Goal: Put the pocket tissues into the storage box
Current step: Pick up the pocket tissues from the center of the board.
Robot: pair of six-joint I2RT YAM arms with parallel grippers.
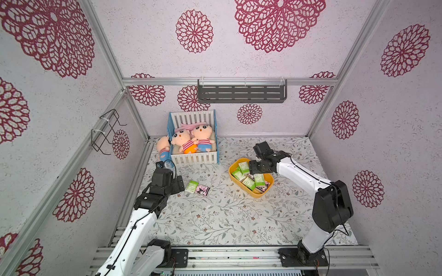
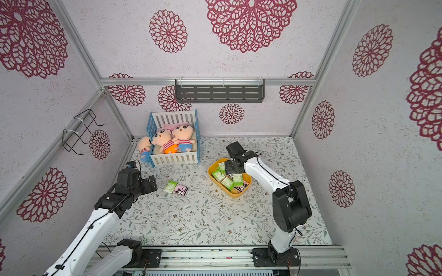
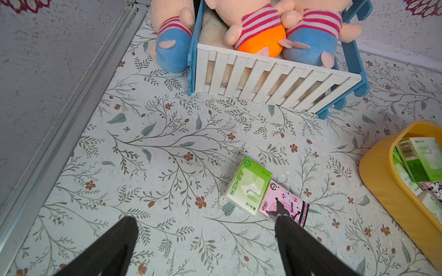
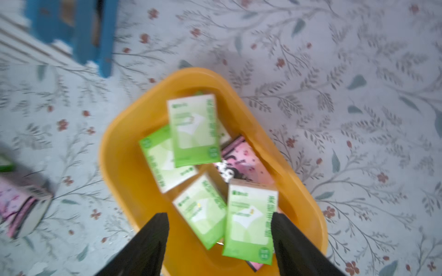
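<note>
Red-flowered walls (image 1: 153, 47) enclose a leaf-patterned floor (image 1: 215, 219).

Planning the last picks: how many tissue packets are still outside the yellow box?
2. A green-and-white packet and a pink packet lie side by side, touching, on the table. Any behind the crate would be hidden.

Storage box (image 3: 382, 186) cut off by edge; R-wrist view blurry.
</note>
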